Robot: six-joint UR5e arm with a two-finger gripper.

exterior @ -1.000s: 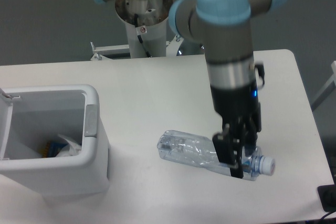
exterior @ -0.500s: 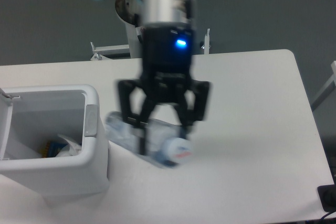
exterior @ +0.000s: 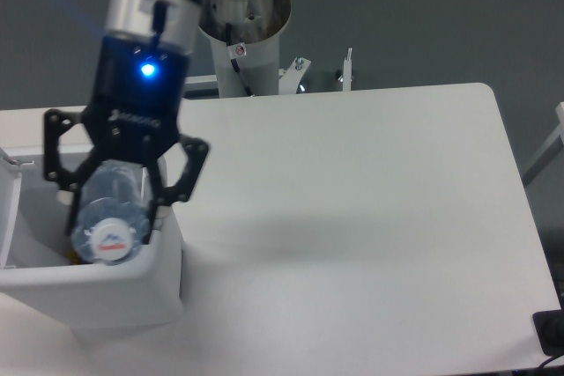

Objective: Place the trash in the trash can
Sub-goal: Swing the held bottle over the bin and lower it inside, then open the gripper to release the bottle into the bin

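Observation:
My gripper (exterior: 115, 204) hangs over the open trash can (exterior: 132, 292) at the left, shut on the clear plastic bottle (exterior: 110, 217). The bottle points its white cap with a blue and red mark towards the camera and sits above the bin's opening. The bin is white and boxy, and its hinged lid (exterior: 7, 209) stands open at the left edge. The arm and bottle hide most of the bin's inside, so the crumpled wrapper is out of view.
The arm's base column (exterior: 242, 41) stands behind the table's far edge, with small metal brackets (exterior: 344, 72) beside it. A dark object (exterior: 551, 332) sits off the table's lower right corner.
The gripper has lifted the bottle from the table's middle right and carried it left. It now holds the bottle over the bin's opening, turned cap towards the camera.

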